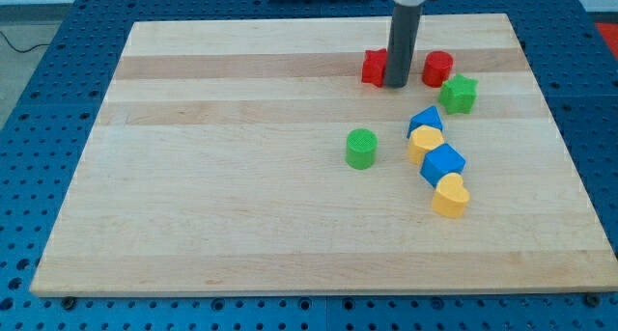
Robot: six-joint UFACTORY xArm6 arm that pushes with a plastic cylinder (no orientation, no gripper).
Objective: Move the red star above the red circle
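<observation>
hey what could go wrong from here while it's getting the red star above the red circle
My tip sits against the right side of the red star, between it and the red circle. Pushing from this side would likely send the star left, away from the goal. Swinging around could knock the circle into the green star just below it. The goal spot lies near the board's top edge, so the star could overshoot.

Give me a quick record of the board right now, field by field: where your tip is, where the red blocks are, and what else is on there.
tip: my tip between the two red blocks, touching the red star's right side
red star: red star near the view's top, partly hidden by the rod
red circle: red circle right of the tip, apart from it
star versus circle: level with it, not above
neighbour: green star just below-right of the red circle
board: wooden board
</observation>
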